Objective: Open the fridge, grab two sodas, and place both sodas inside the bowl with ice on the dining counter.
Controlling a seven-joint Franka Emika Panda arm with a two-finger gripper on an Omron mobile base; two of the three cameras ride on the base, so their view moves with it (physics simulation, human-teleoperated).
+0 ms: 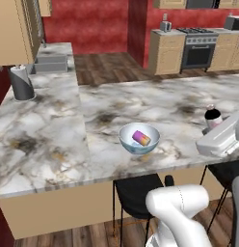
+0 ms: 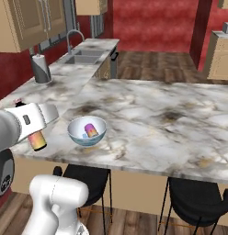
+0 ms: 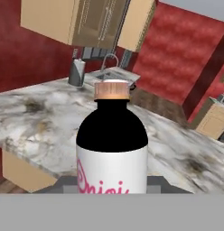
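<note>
Step in hand: delivering the second soda. The can [image 1: 141, 138] already lies in the bowl [image 1: 126, 140] on the dining counter [image 1: 179, 103]. The gripper [image 2: 35, 133], left of the bowl, is clamped on the bottle [image 3: 112, 144]. Next move, as judged: carry it right over the bowl, then release.

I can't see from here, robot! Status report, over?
Gripper shut on soda bottle, beside the bowl. Can already lying in bowl. Nothing between bottle and bowl. Over.
</note>
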